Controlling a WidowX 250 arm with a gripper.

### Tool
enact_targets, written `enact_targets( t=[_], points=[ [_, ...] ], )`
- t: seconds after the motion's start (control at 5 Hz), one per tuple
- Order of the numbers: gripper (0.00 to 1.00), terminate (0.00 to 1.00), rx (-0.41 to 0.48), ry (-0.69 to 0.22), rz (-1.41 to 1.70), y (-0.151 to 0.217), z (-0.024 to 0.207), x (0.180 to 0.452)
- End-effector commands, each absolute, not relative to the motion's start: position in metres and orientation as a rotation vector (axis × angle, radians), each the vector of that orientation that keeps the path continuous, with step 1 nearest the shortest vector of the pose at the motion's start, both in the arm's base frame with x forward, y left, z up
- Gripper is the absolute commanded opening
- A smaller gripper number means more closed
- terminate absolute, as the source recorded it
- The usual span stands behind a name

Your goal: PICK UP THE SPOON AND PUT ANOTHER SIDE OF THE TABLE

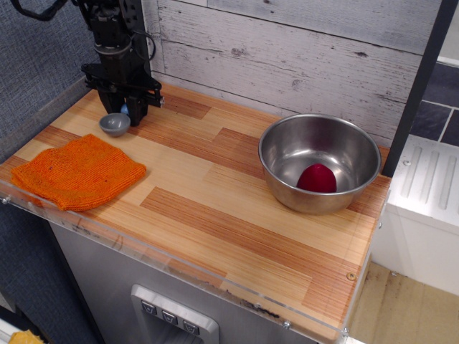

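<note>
The spoon is at the back left of the wooden table, its round grey bowl facing up. Only a bit of its light-blue handle shows, at the black fingers. My gripper points straight down over the handle end, and its fingers stand close together on the handle. The grey bowl sticks out to the gripper's lower left, at or just above the wood. I cannot tell whether it touches the table.
An orange knitted cloth lies at the front left, just in front of the spoon. A large steel bowl with a red object inside stands at the right. A whitewashed plank wall backs the table, and a clear plastic rim lines the front edge.
</note>
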State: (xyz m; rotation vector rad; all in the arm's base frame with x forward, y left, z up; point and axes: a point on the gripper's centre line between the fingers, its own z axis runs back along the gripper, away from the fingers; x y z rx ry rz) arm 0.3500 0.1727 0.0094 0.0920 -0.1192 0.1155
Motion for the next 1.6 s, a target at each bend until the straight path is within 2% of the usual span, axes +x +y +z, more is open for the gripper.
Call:
enact_targets(
  t=[0.0,0.2,0.4,0.6,0.8,1.0,1.2,1.4],
  points=[
    [0.00,0.00,0.052,-0.377,0.087,0.109,0.105,0.335],
    [0.00,0.00,0.010,-0.440,0.015,0.062,0.120,0.313],
    [0.00,0.00,-0.055,-0.364,-0.079,0.016,0.089,0.294],
    [0.00,0.00,-0.040,-0.257,-0.140,-0.032,0.052,0.277],
    [0.00,0.00,0.002,-0.172,-0.140,-0.036,0.029,0.261],
    [0.00,0.00,-0.007,-0.132,-0.159,-0.039,0.016,0.255],
    [0.00,0.00,-0.013,-0.119,-0.169,-0.045,0.015,0.252],
    [1.00,0.00,0.009,-0.157,-0.130,-0.044,0.032,0.255]
  ],
)
